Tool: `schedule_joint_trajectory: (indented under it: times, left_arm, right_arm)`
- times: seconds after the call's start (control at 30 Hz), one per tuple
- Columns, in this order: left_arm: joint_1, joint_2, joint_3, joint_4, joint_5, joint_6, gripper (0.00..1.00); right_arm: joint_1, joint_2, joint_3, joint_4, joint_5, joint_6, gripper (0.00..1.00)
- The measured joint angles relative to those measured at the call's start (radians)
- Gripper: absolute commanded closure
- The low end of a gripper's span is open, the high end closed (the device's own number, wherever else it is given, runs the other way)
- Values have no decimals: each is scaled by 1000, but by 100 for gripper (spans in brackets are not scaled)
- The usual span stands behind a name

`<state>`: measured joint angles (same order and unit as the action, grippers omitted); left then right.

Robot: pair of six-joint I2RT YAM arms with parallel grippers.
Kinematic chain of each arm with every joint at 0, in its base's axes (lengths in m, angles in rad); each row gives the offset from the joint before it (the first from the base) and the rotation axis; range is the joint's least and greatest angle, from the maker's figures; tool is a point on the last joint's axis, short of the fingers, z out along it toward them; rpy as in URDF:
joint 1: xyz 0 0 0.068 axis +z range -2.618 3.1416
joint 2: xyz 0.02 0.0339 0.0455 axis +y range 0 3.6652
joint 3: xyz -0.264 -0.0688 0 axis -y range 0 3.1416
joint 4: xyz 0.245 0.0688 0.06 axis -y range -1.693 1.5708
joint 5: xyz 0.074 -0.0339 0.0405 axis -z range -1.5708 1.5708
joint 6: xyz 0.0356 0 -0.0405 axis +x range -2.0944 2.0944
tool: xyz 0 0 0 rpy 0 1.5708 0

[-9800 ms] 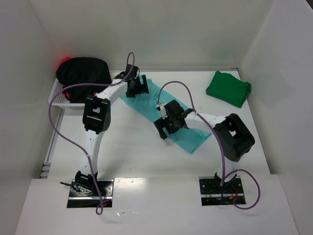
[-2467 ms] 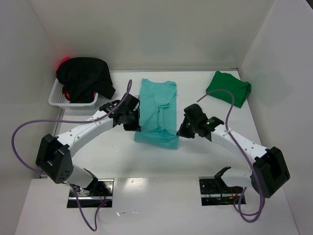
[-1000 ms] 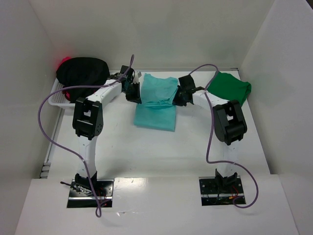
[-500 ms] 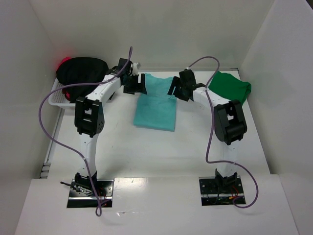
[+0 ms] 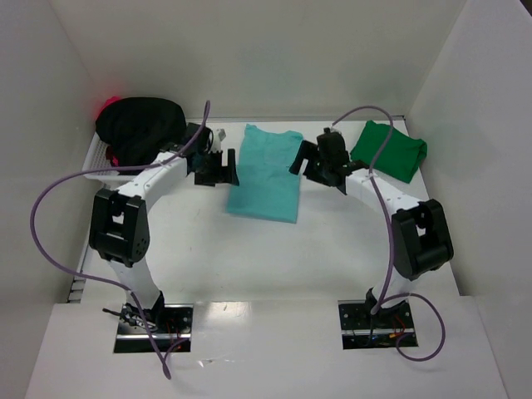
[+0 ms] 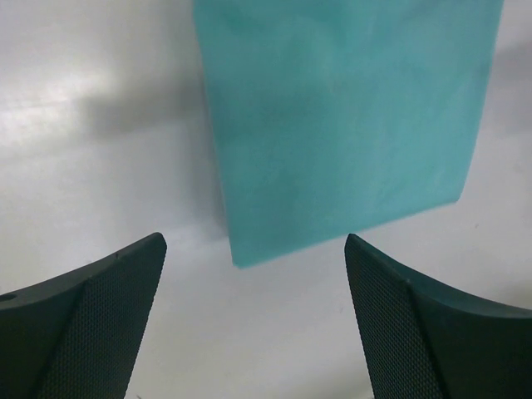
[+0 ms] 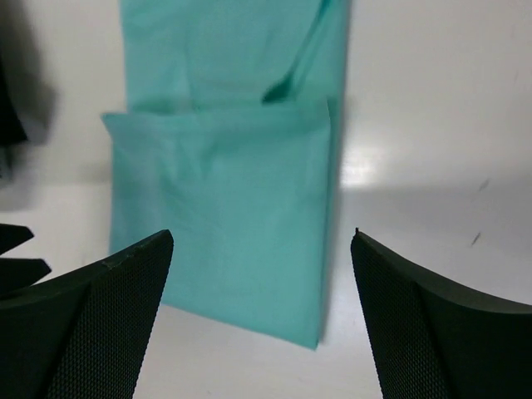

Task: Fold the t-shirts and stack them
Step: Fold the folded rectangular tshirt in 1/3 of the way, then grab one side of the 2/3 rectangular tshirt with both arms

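Light teal cloth t-shirt (image 5: 266, 174) lies flat on the white table (image 5: 249, 258), in the middle of its far half, between the two arms. It is folded to a long narrow rectangle running away from the bases. The far end is a little narrower and has a shallow dip at its edge. The near edge sits slightly askew, with its right corner closer to the bases.

In the right wrist view the near part is doubled over. A squarish flap lies on the lower layer, its fold edge runs straight across, and a small V-shaped tuck sits just above it. The surface is smooth, with only faint soft creases.

Left gripper (image 5: 218, 169) is just beside the shirt's left edge. Its fingers are spread wide and hold nothing. In its wrist view a corner of the shirt shows between and beyond the fingertips.

Right gripper (image 5: 301, 158) is at the shirt's right edge, also spread wide and holding nothing. Neither gripper touches the cloth.

Dark green folded t-shirt (image 5: 389, 150) lies at the far right, well apart from the teal one. Black t-shirt (image 5: 140, 125) is heaped over a white slatted basket (image 5: 98, 170) at the far left. A bit of red-pink cloth (image 5: 108, 105) shows behind it.
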<state>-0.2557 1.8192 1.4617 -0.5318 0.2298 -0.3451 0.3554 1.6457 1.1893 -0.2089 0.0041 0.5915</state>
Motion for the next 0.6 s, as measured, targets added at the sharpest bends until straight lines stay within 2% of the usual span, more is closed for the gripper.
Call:
schedule_joint_trajectory:
  times: [0.13, 0.23, 0.6]
  left_arm:
    - [-13, -54, -169, 18, -3, -29, 5]
    - [-13, -55, -233, 25, -9, -44, 6]
    - [-13, -32, -249, 100, -19, -78, 12]
  right_arm:
    - [47, -7, -145, -4, -3, 27, 10]
    - [72, -7, -233, -26, -12, 49, 13]
    - [118, -15, -255, -11, -22, 82, 31]
